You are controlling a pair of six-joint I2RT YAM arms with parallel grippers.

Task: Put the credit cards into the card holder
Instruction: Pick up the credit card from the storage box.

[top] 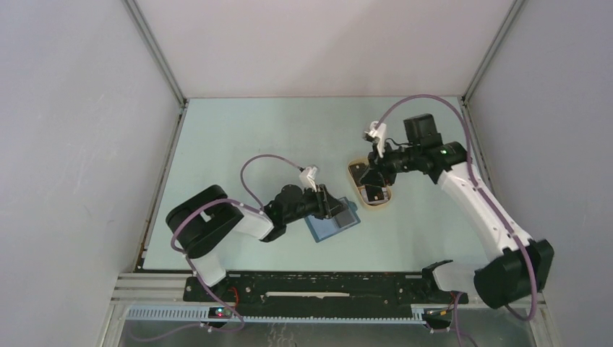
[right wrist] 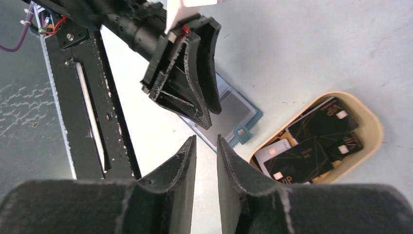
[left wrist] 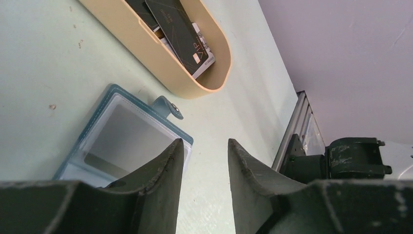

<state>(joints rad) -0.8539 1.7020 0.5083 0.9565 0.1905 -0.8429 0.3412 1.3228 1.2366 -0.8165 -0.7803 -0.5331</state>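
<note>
The card holder (left wrist: 122, 134) is a teal-blue wallet lying open on the table, its snap tab (left wrist: 170, 108) pointing toward the tray; it also shows from above (top: 329, 230) and from the right wrist (right wrist: 236, 111). My left gripper (left wrist: 205, 144) is open and empty over the holder's edge nearest the tray, one finger above its corner. Several credit cards (right wrist: 316, 141), mostly black and one whitish-grey, lie in the beige oval tray (right wrist: 372, 129). My right gripper (right wrist: 205, 139) hangs above the tray, its jaws a narrow gap apart with nothing between them.
The beige tray (top: 381, 205) sits right of the wallet at mid table, cards (left wrist: 180, 34) stacked inside it. The two grippers (top: 338, 210) (top: 372, 179) are close together. The black base rail (right wrist: 83, 97) runs along the near table edge. Grey walls enclose three sides.
</note>
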